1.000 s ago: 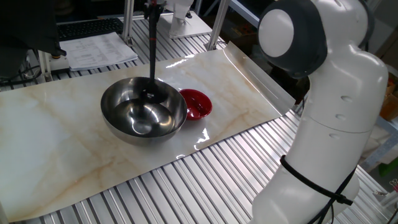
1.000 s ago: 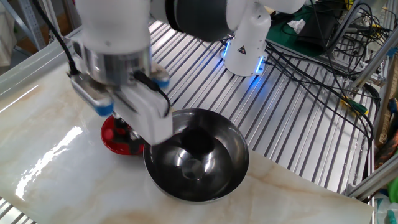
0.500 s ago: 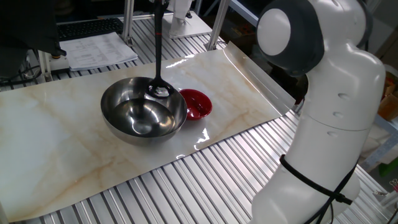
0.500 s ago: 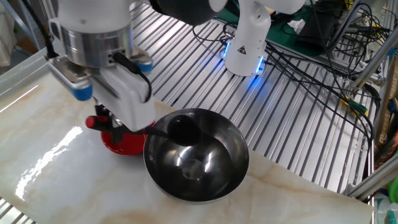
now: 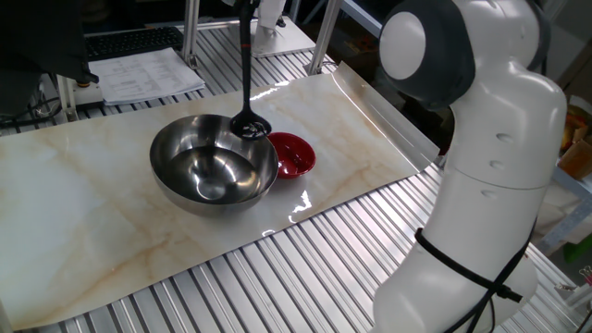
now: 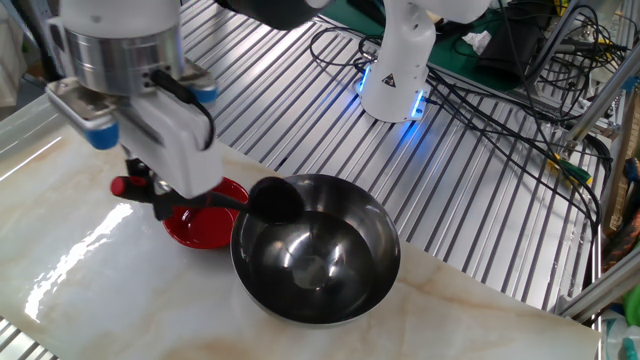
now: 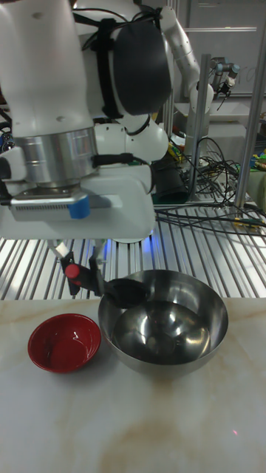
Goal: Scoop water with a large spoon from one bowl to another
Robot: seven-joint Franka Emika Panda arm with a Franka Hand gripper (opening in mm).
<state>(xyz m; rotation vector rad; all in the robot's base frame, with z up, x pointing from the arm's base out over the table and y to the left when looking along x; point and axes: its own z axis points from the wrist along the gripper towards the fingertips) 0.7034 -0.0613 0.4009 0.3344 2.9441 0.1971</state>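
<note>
The large spoon's black scoop (image 5: 250,125) hangs just above the rim of the steel bowl (image 5: 181,192), on the side facing the small red bowl (image 5: 296,155). Its handle runs up out of the top of that view. In the other fixed view my gripper (image 6: 150,190) is shut on the handle near the red mark (image 6: 120,186), and the scoop (image 6: 275,202) sits over the steel bowl's (image 6: 385,235) far left edge beside the red bowl (image 6: 195,228). The tall view shows gripper (image 7: 80,267), scoop (image 7: 127,290), steel bowl (image 7: 174,361) and red bowl (image 7: 63,344). Water (image 7: 159,325) shows only as glints in the steel bowl.
Both bowls stand on a marble-patterned mat (image 5: 83,213) over a slatted metal table. The arm's white body (image 5: 490,185) fills the right. Papers (image 5: 148,74) lie at the back. A white base with blue light (image 6: 395,75) and cables (image 6: 520,90) sit behind.
The spoon has risen out of the steel bowl's middle and shifted toward the red bowl. My gripper has moved up and sideways with it.
</note>
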